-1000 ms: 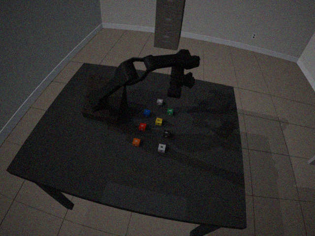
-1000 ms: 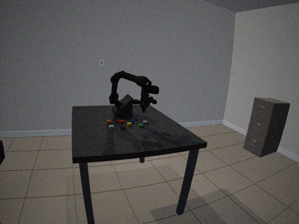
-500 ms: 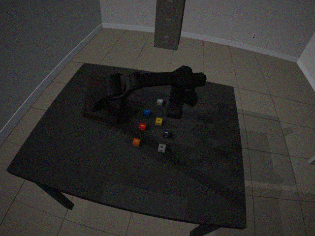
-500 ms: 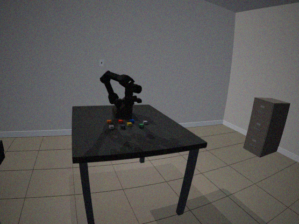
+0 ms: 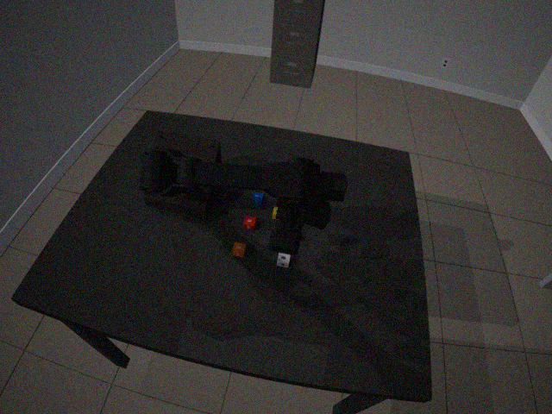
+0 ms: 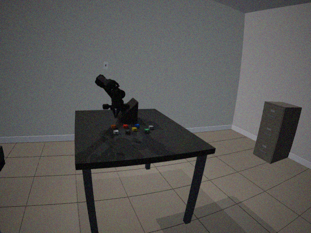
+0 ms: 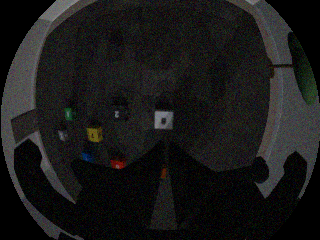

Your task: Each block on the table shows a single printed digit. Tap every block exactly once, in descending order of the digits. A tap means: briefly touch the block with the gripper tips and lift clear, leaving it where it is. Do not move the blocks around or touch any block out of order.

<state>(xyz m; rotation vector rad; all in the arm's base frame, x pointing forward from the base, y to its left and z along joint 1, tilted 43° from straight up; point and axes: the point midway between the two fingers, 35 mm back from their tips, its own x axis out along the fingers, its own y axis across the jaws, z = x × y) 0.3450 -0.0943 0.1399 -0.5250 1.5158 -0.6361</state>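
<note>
In the exterior view, the dark table point(image 5: 134, 289) point(image 6: 163, 147) point(image 7: 150, 60) bears eight blocks (none touching): white block point(image 5: 283, 260) point(image 6: 115, 131) point(image 7: 164, 120) near left, green block point(image 6: 146, 130) point(image 7: 68, 114) near right.

"Where's the top view set?"

"High over the table point(image 5: 222, 311) point(image 6: 140, 156), looking steeply down; all four corners show."

"And the exterior?"

"Farther off, beyond one edge, facing the wall point(image 6: 150, 62) across it. Both share the tabletop and cabinet point(image 5: 294, 44) point(image 6: 268, 130)."

"The wrist?"

"Nearest the blocks point(image 5: 249, 222) point(image 6: 134, 129) point(image 7: 94, 134), peering down past the fingers."
</note>
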